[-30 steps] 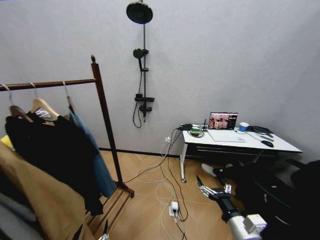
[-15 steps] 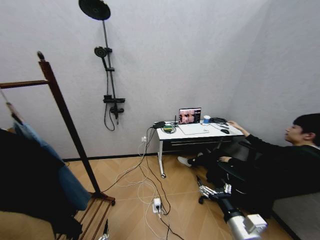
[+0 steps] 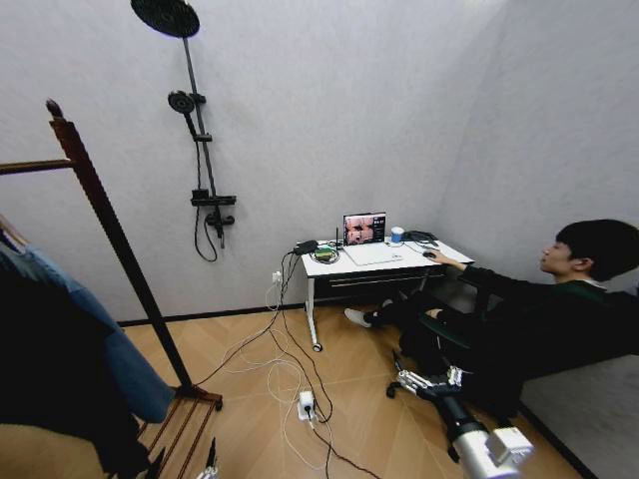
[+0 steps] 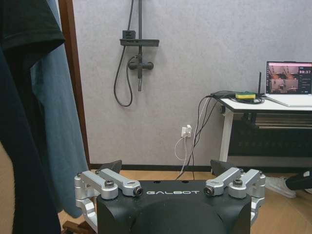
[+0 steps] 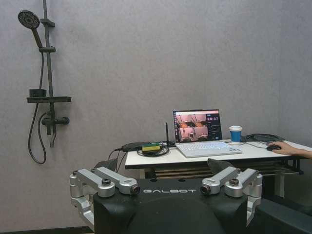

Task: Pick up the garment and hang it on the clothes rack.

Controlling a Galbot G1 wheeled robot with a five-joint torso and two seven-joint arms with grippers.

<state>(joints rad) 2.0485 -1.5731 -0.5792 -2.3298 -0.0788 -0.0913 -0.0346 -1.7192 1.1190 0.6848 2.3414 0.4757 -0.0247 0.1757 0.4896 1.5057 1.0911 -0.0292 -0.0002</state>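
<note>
Both my left gripper [image 4: 165,171] and right gripper [image 5: 165,171] hang open, empty. The garment [image 3: 45,369], probably limp and light, wants pinching at the collar.

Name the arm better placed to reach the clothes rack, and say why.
Left. The left end effector sits low beside the clothes rack base, hanging clothes close in its wrist view. The right end effector points toward the desk, away from the rack.

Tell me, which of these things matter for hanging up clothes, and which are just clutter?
For the job: the garment, hanging at the left; the clothes rack; left gripper; right gripper.

Just lying about: shower fitting, desk, laptop, blue cup, floor cables.
</note>
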